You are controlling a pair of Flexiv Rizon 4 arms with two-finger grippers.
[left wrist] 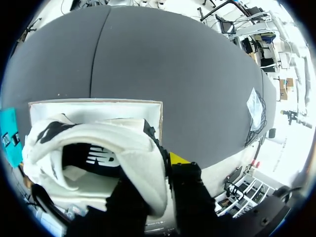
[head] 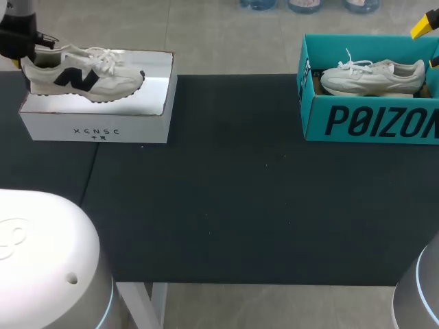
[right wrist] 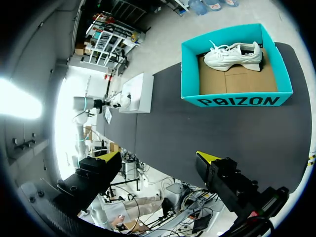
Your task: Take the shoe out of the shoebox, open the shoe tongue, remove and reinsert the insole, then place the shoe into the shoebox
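A white shoe with a black logo [head: 82, 77] sits in the open top of a white shoebox [head: 96, 127] at the table's far left. My left gripper [head: 24, 60] is shut on its heel. In the left wrist view one finger is inside the shoe [left wrist: 98, 148] and the yellow-tipped finger outside, with the gripper [left wrist: 155, 173] pinching the heel collar over the white box [left wrist: 98, 106]. A second, all-white shoe [head: 374, 75] lies in the teal shoebox [head: 370, 123] at the far right. My right gripper [head: 431, 42] hangs open above that box's right end, holding nothing, and shows as the gripper [right wrist: 159, 157] in its own wrist view.
The dark table mat [head: 233, 199] stretches between the two boxes. In the right wrist view the teal box [right wrist: 237, 96] with its white shoe [right wrist: 233, 54] lies ahead of the open fingers, and the white box [right wrist: 139, 94] stands farther off.
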